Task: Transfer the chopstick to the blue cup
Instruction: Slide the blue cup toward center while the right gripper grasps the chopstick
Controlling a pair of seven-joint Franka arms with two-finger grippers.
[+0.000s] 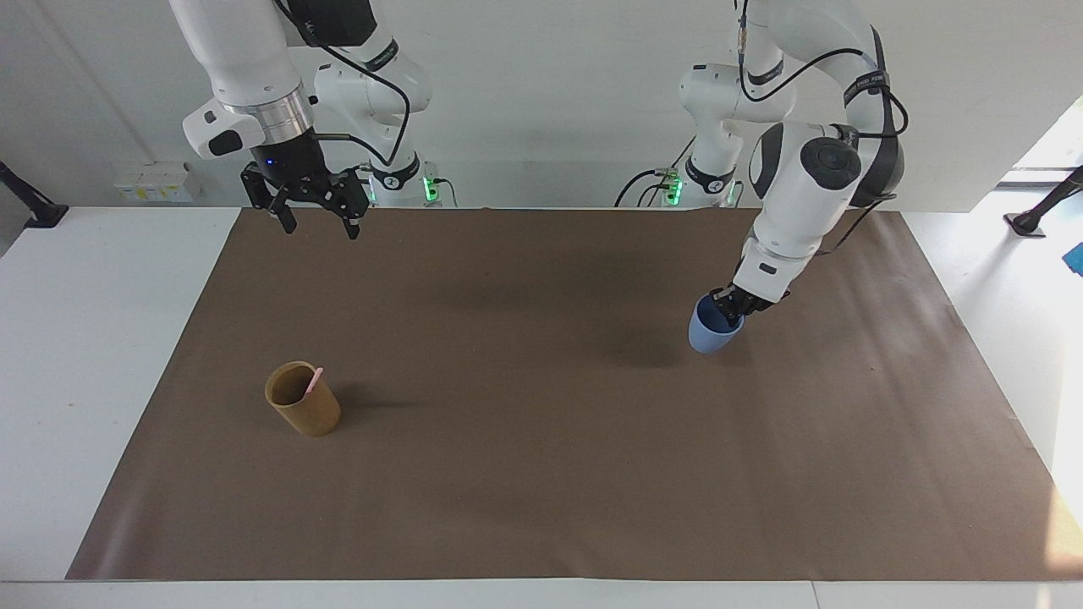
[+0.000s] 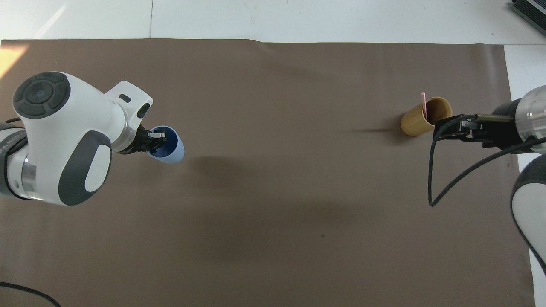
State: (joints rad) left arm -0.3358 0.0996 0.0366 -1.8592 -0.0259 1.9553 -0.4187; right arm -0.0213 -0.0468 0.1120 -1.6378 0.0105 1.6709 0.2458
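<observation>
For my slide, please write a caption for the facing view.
Left gripper lifts the blue cup by its rim; chopstick stands in the tan cup.

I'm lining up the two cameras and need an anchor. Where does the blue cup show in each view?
Facing view: the blue cup is toward the view's right, lifted off the brown mat, its rim gripped by the left gripper.
Overhead view: the blue cup is toward the view's left, gripped by the left gripper.
Shared landmark: the tan cup holding the chopstick, at the right arm's end.
</observation>
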